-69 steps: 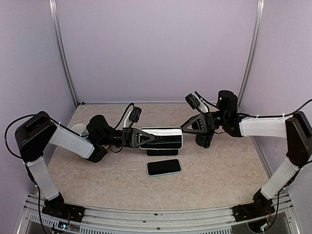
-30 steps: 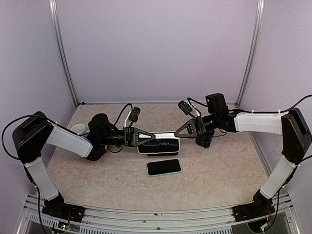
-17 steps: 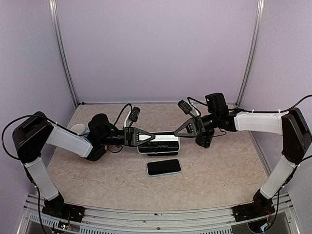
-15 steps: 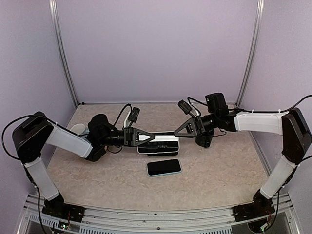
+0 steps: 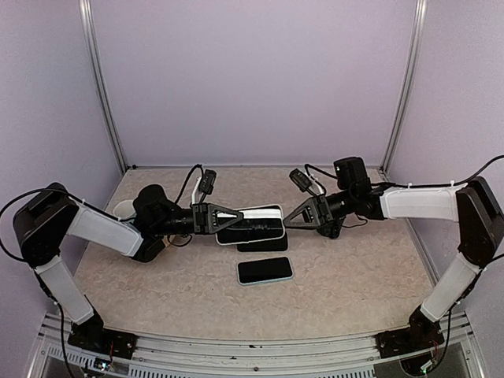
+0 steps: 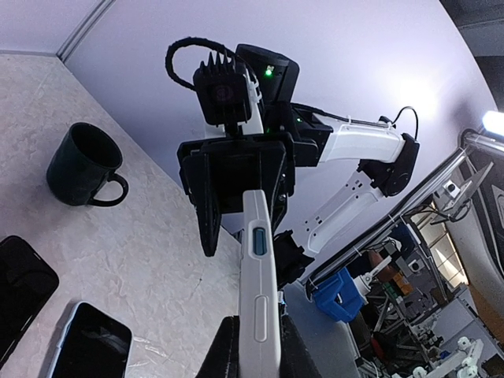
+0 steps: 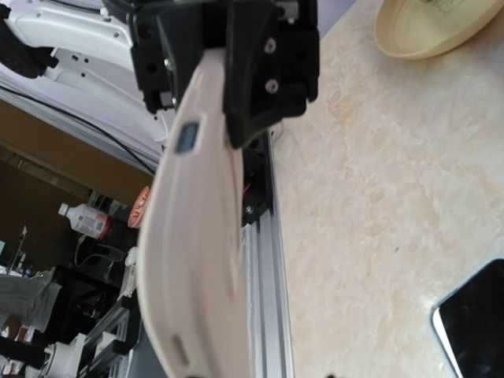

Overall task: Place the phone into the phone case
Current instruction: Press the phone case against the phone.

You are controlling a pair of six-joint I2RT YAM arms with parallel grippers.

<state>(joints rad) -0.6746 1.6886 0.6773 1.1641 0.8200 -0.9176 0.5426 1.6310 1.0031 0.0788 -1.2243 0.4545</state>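
My left gripper is shut on one end of the white phone case and holds it level above the table. In the left wrist view the case sits edge-on between my pads. My right gripper is at the case's other end, with its jaws open on either side; one of its fingers stands apart from the case. The case is left of centre in the right wrist view. A phone with a pale rim lies flat on the table in front of the case and also shows in the left wrist view.
A second dark phone lies under the held case. A dark mug stands behind my right gripper. A cream dish sits at the left behind my left arm. The table's far edge meets the purple walls.
My left arm has drawn back to the left with the case, which now lies flatter. My right gripper has followed it left and dropped a little. The phone has not moved.
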